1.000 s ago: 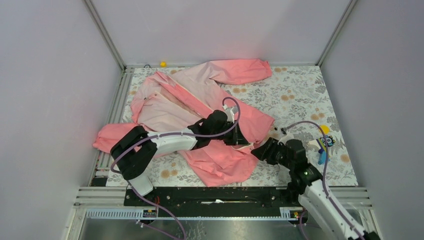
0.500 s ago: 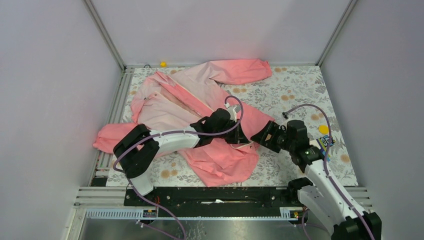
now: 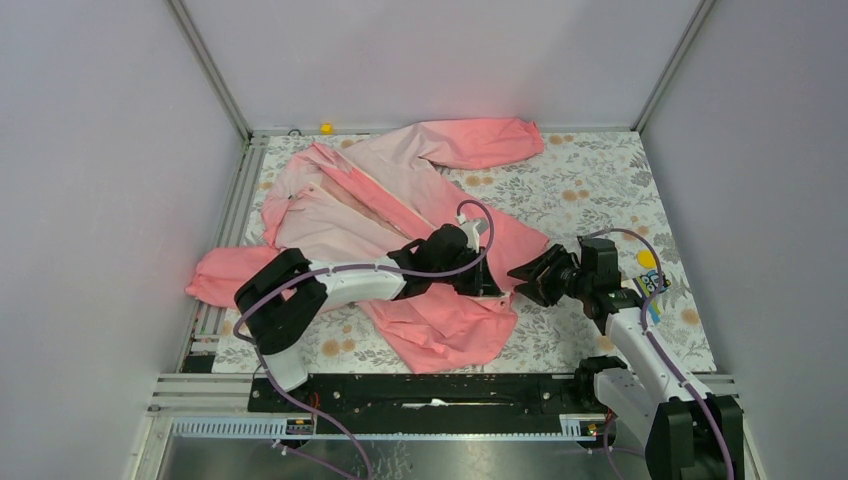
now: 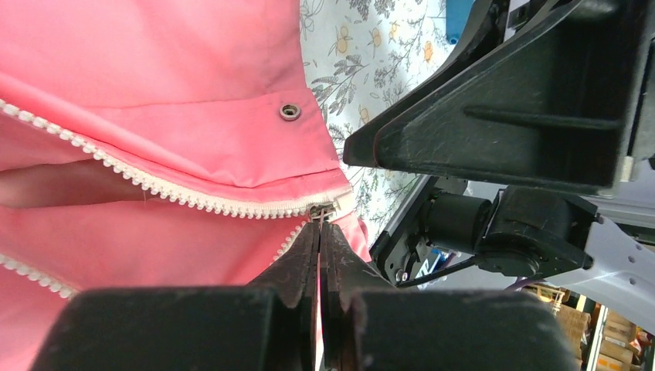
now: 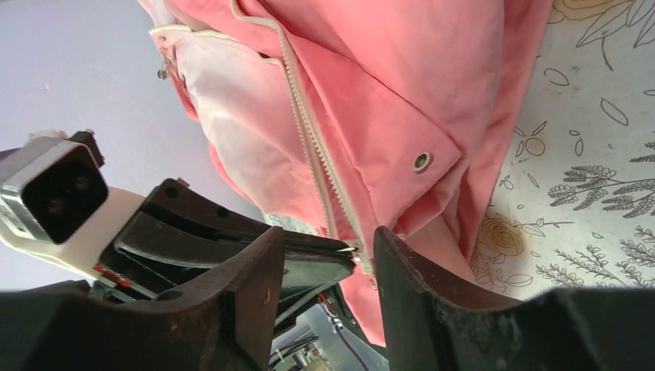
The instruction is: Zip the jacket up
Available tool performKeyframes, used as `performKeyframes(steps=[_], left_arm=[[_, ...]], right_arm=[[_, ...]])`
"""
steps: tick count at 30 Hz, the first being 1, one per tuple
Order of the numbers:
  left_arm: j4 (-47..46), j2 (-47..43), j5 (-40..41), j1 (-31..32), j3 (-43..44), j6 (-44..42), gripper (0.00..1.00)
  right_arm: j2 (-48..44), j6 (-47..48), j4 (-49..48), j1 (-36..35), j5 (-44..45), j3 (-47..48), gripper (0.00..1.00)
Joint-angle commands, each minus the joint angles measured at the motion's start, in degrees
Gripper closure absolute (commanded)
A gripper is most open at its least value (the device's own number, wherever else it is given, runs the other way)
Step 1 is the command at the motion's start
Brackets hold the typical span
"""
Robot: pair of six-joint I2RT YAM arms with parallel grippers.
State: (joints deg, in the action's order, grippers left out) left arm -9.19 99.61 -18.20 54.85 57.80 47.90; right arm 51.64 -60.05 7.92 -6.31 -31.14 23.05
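Observation:
The pink jacket (image 3: 400, 215) lies spread on the floral table, unzipped; it also shows in the left wrist view (image 4: 154, 93) and the right wrist view (image 5: 402, 93). Its whitish zipper (image 4: 178, 189) runs to the hem corner, where the small dark pull (image 4: 321, 211) sits. My left gripper (image 3: 492, 288) is shut on the pull, its fingertips (image 4: 309, 239) pressed together. My right gripper (image 3: 525, 273) is open just right of the hem; its fingers (image 5: 263, 270) straddle the zipper end (image 5: 357, 249) and the left gripper's tip. A metal snap (image 5: 422, 161) sits near the hem.
A small blue and yellow object (image 3: 650, 290) lies at the table's right edge. A small yellow item (image 3: 326, 128) sits at the back rail. Grey walls enclose the table on three sides. The floral mat (image 3: 600, 180) is bare at the right back.
My right arm has turned and risen slightly, keeping its open gripper at the jacket's hem corner. My left gripper has barely moved, still pinching the pull.

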Motion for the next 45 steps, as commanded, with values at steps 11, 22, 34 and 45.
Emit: performKeyframes(steps=[11, 22, 34, 45], left_arm=[[-1.53, -2.02, 2.36, 1.31, 1.78, -0.17, 1.00], [-1.71, -1.61, 2.13, 1.62, 2.33, -0.07, 1.00], [-1.71, -2.90, 2.30, 1.94, 1.12, 0.00, 1.00], [-2.41, -3.63, 2.15, 1.99, -0.23, 0.70, 1.00]], right_arm=[[-0.24, 5.40, 7.12, -0.03, 4.08, 1.96, 0.54], [0.02, -2.14, 0.66, -4.92, -0.21, -1.40, 0.52], [-0.52, -6.83, -0.58, -6.61, 6.39, -3.52, 0.67], [-3.53, -9.82, -0.31, -6.64, 9.66, -4.46, 0.78]])
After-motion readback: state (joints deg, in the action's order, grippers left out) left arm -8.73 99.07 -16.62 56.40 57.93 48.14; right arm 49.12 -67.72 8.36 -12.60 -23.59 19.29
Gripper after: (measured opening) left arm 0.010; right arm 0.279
